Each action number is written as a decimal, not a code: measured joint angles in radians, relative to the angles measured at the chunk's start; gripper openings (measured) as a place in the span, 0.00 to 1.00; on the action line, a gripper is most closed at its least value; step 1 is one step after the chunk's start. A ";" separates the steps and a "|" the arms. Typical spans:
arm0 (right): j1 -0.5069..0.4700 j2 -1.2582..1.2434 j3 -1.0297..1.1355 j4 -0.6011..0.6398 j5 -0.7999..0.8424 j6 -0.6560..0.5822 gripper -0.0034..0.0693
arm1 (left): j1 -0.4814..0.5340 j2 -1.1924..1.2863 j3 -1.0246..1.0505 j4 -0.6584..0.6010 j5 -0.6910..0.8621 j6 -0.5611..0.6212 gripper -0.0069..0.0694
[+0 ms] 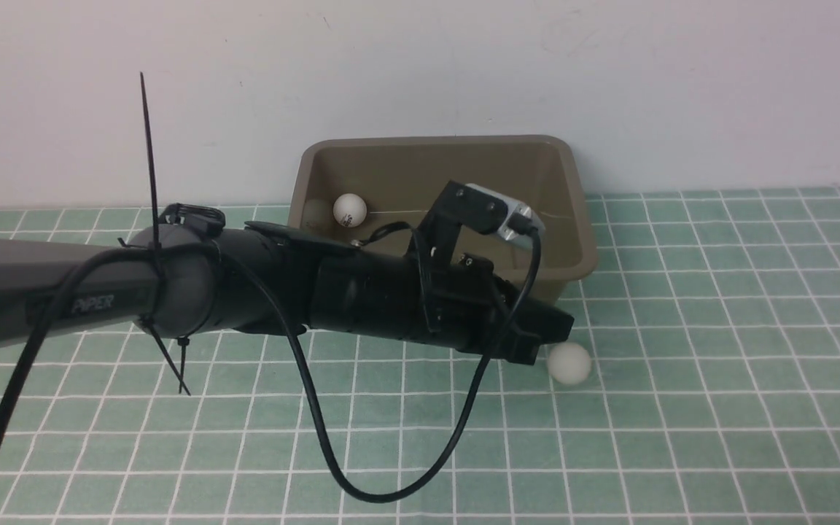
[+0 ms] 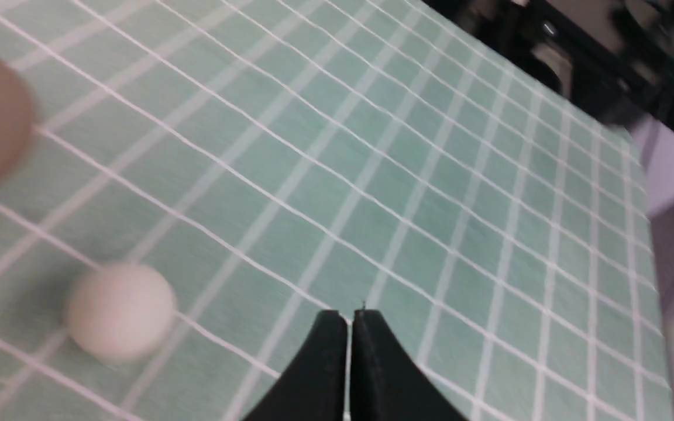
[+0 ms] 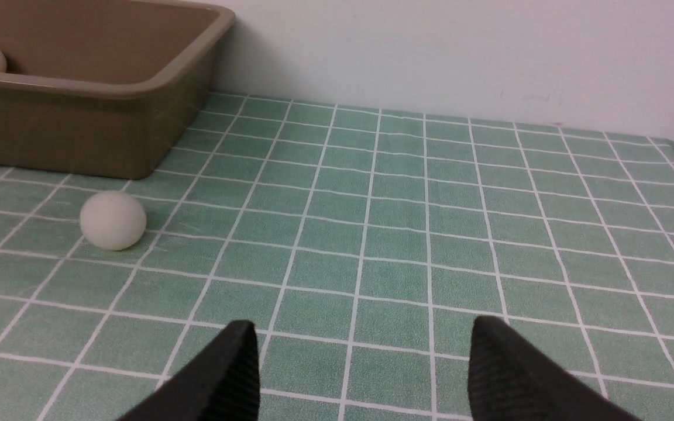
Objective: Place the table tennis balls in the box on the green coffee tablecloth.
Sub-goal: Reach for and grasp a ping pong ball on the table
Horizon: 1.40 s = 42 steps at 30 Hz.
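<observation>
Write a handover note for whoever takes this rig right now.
Left gripper: shut, empty, tips well above the cloth.
Right gripper: open, empty, over the cloth.
Done: one ball lies in the box; a dim round shape beside it may be a second or a reflection.
To do: pick up the loose ball, on the cloth near the box's front right corner, and drop it in.

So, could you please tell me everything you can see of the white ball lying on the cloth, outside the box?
The ball is small, round, matte white, unmarked as far as shown. It rests on the green checked cloth, just before the box's near right corner, apart from its wall. The left hand, shut and empty, is well above the cloth, not gripping it. Only the cloth appears to touch it.
</observation>
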 joint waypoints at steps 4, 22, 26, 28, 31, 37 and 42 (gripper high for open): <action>0.000 0.000 0.000 0.000 0.000 0.000 0.65 | 0.000 -0.017 0.000 0.103 0.035 -0.039 0.09; 0.000 0.000 0.000 0.000 0.000 0.000 0.65 | 0.008 -0.465 0.000 0.753 -0.374 -0.603 0.09; 0.000 0.000 0.000 0.000 0.000 0.000 0.65 | 0.052 -0.547 0.000 0.921 -0.380 -0.784 0.09; 0.000 0.000 0.000 0.000 0.000 0.000 0.65 | 0.075 -0.573 0.000 0.996 -0.377 -0.853 0.09; 0.000 0.000 0.000 0.000 0.000 0.000 0.65 | 0.142 -0.616 0.000 1.135 -0.363 -0.975 0.09; 0.000 0.000 0.000 0.000 0.000 0.000 0.65 | 0.274 -0.703 0.002 1.403 -0.288 -1.207 0.09; 0.000 0.000 0.000 0.000 0.000 0.000 0.65 | 0.301 -0.798 0.002 1.464 -0.225 -1.257 0.09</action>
